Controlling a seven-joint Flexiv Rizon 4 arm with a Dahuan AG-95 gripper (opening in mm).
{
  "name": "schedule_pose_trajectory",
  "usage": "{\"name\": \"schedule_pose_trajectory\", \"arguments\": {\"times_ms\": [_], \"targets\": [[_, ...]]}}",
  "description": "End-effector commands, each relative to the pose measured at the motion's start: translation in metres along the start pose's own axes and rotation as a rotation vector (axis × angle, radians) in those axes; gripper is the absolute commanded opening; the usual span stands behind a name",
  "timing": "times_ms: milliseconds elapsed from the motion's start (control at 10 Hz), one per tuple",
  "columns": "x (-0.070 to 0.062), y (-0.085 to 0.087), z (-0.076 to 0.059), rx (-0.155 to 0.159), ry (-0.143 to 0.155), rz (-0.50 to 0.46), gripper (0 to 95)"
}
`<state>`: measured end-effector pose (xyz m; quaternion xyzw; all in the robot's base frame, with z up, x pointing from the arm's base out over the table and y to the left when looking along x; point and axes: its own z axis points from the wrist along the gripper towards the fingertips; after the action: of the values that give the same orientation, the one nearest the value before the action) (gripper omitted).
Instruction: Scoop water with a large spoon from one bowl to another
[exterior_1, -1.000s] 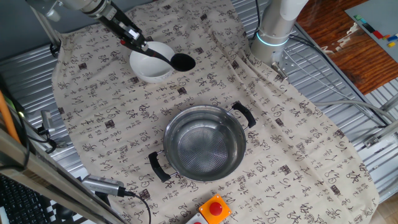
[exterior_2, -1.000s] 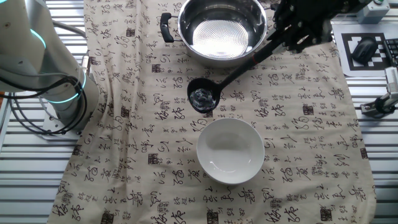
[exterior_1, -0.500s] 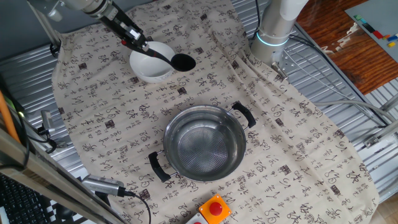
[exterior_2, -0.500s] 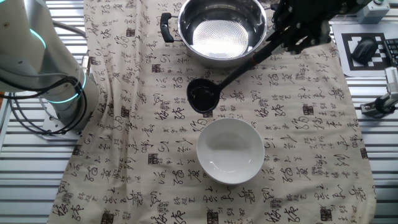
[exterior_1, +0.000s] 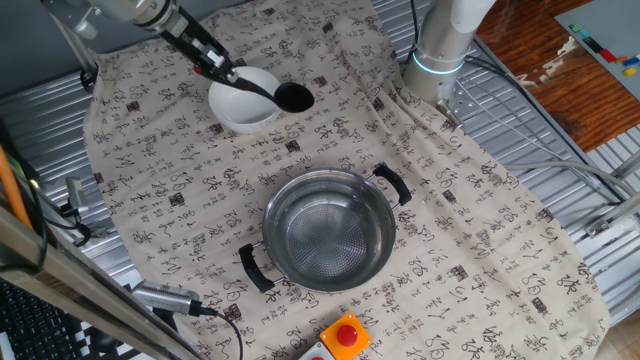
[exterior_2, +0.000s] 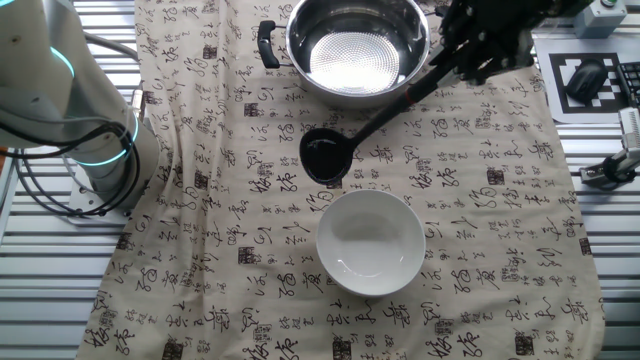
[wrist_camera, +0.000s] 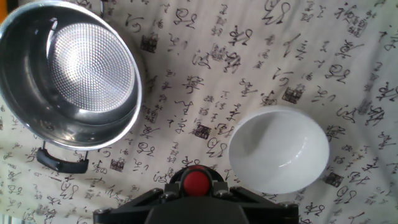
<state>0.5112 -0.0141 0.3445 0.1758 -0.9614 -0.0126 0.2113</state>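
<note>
Black deep-scooped ladle (exterior_2: 345, 142), clamped in your gripper (exterior_2: 478, 52), hangs btwn steel two-handled pot (exterior_2: 357, 44) & small white bowl (exterior_2: 371, 241); any tilt w/ water aboard wets patterned cloth (exterior_2: 230, 215)

Big round steel pot (exterior_1: 330, 243): shiny, dimpled base. Small white bowl (exterior_2: 370, 242): smooth, glossy. Black ladle (exterior_2: 345, 143): matt plastic look. Printed beige tablecloth (exterior_1: 480, 240): matt, wrinkled.
</note>
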Motion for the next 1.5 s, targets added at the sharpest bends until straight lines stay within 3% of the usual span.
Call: {"name": "schedule_pose_trajectory", "arguments": {"times_ms": [100,400,1000,1200,1500], "targets": [[0.0,0.0,0.0,0.011,0.004,-0.008,0.0],[0.0,-0.015,0.002,0.01,0.004,-0.023,0.0],[-0.008,-0.061,-0.005,0.023,0.009,-0.074,0.0],[-0.011,-0.069,-0.009,0.033,0.014,-0.086,0.0],[-0.011,-0.069,-0.009,0.021,0.006,-0.087,0.0]]}}
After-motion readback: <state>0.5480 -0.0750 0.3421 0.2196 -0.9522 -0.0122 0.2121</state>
